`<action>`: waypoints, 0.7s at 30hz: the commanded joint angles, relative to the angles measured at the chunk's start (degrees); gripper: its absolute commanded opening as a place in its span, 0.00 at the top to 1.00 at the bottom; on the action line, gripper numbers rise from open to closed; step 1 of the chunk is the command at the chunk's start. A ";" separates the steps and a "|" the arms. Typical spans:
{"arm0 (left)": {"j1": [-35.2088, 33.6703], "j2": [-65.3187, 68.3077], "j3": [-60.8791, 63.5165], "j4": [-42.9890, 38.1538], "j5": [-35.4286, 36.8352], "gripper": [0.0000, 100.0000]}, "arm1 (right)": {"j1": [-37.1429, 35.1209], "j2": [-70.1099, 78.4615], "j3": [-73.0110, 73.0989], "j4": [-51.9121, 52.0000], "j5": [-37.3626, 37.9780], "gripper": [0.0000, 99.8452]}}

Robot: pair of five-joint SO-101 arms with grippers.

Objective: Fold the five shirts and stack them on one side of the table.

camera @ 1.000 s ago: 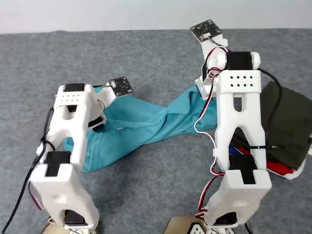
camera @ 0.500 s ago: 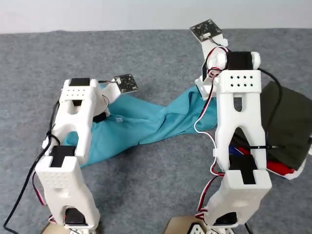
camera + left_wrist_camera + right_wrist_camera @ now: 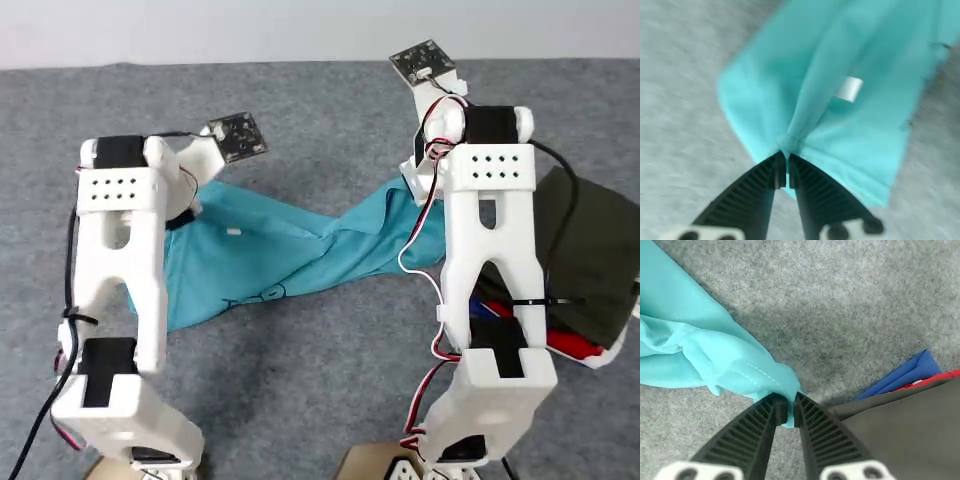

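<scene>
A teal shirt [image 3: 290,255] lies stretched and twisted across the grey table between the two arms. My left gripper [image 3: 783,167] is shut on a bunched edge of the teal shirt [image 3: 850,100], near its white label [image 3: 849,89]. In the high view the left arm [image 3: 120,250] covers the shirt's left end. My right gripper [image 3: 788,407] is shut on the other end of the teal shirt [image 3: 715,355], well above the table. A stack of folded shirts [image 3: 590,260], dark olive on top with red and blue edges below, sits at the right.
The right arm [image 3: 490,250] stands over the left part of the stack. The stack's dark shirt [image 3: 905,425] and blue edge [image 3: 900,377] lie just beside the right gripper. Bare grey table [image 3: 320,370] spreads in front of the shirt and behind it.
The left arm has risen, lifting its end of the teal shirt with it. The right arm has kept still.
</scene>
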 commanded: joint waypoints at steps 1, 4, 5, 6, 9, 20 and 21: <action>-0.79 -3.16 -0.22 9.05 -4.22 0.99 | -0.31 -3.47 -4.40 0.40 -0.26 0.99; -1.67 -3.78 6.90 8.88 -4.84 0.99 | -0.31 -4.26 -4.40 0.57 -0.26 0.99; -1.93 -3.52 9.27 8.88 -4.84 0.99 | -0.31 -4.35 -4.40 1.01 -0.26 0.99; -2.02 -3.25 11.56 8.88 -4.84 0.99 | -0.40 -4.44 -4.40 1.36 -0.26 0.99; -1.93 -3.16 16.75 5.54 -4.84 0.99 | -0.48 -4.44 -4.40 2.77 -0.26 0.99; 3.60 -3.34 13.32 -0.26 0.35 0.84 | -0.48 -4.26 -4.40 3.03 -0.35 0.99; 3.96 -3.16 13.41 -0.62 0.53 0.84 | -0.48 -4.26 -4.40 3.12 -0.35 0.99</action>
